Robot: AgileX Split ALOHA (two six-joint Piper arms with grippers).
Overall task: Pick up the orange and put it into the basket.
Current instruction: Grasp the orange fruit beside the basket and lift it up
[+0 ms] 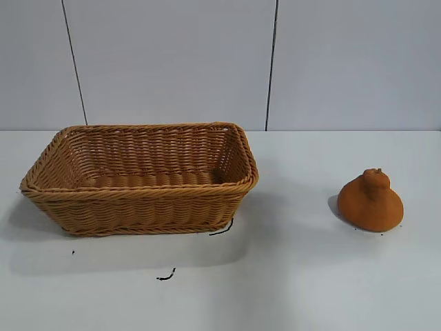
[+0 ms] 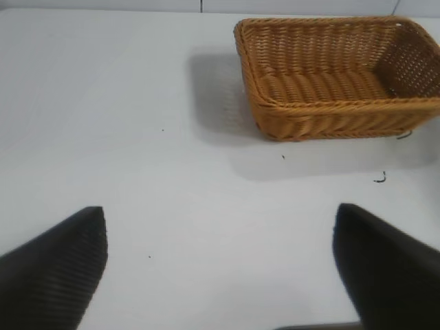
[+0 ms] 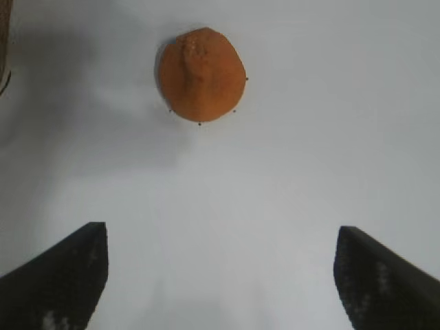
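The orange (image 1: pixel 371 201), matte orange-brown with a knobbly top, sits on the white table at the right. It also shows in the right wrist view (image 3: pixel 201 74), ahead of my right gripper (image 3: pixel 221 237), which is open and empty, well short of it. The wicker basket (image 1: pixel 141 192) stands at the left, empty. It also shows in the left wrist view (image 2: pixel 330 106), far ahead of my left gripper (image 2: pixel 220 220), which is open and empty over bare table. Neither gripper shows in the exterior view.
Small black marks (image 1: pixel 166 276) lie on the table in front of the basket. A white panelled wall (image 1: pixel 220 62) stands behind the table. A stretch of bare table separates basket and orange.
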